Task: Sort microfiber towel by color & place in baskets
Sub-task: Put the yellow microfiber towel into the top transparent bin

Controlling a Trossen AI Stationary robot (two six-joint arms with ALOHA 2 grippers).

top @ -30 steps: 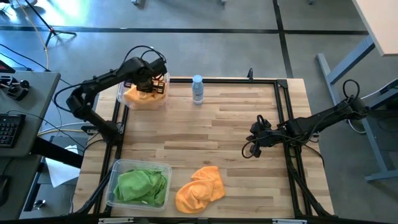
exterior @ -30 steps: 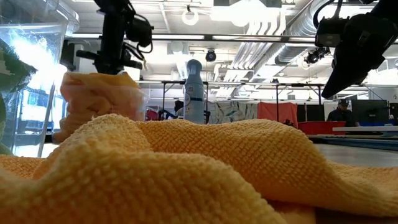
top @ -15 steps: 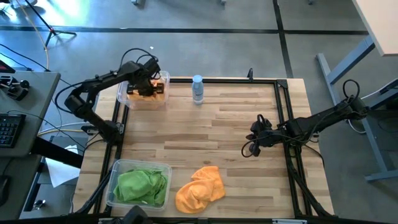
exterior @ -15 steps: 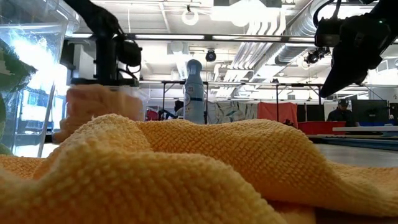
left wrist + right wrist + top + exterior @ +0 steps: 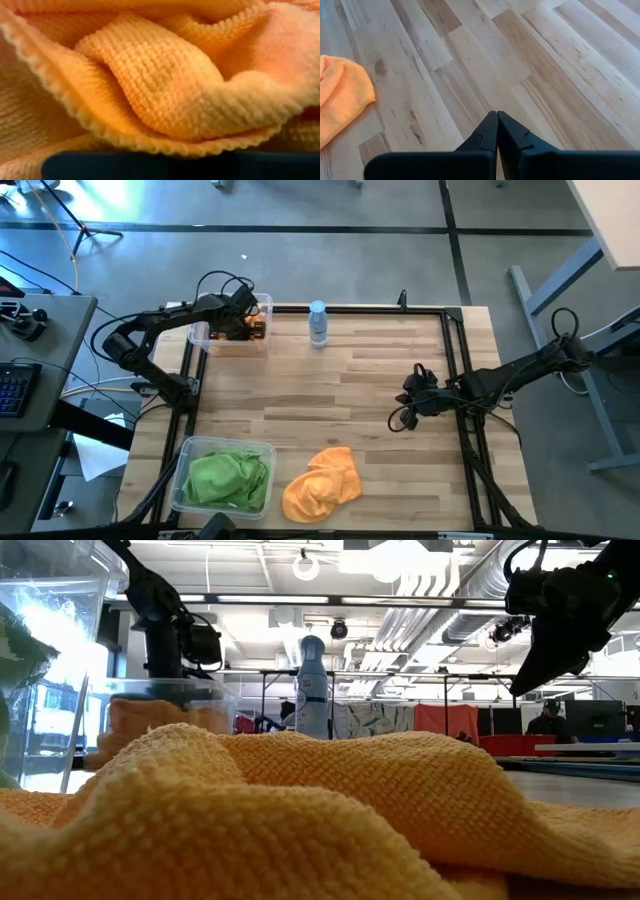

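At the table's far left stands a clear basket with orange towel in it. My left gripper reaches down into it, and orange towel fills the left wrist view and covers the fingers. A second clear basket at the near left holds green towels. Another orange towel lies bunched on the table near the front edge. My right gripper hangs shut above the bare wood at the right, touching nothing. My left gripper comes from above, pointing steeply down, and bears on the top of the orange towel bunched in the far basket. Folds of the cloth bury the fingers; whether any cloth lies between them I cannot tell. The towel sits below the basket's rim.
A small clear water bottle with a blue cap stands upright at the far edge, just right of the far basket. A black rail frames the table. Bare wood lies between the bottle, my right gripper and the loose orange towel.
My left gripper has gone down into the far basket and tipped steeper. The orange towel under it, which stood heaped above the rim and spilled over the basket's left side, now sits lower, inside the walls.
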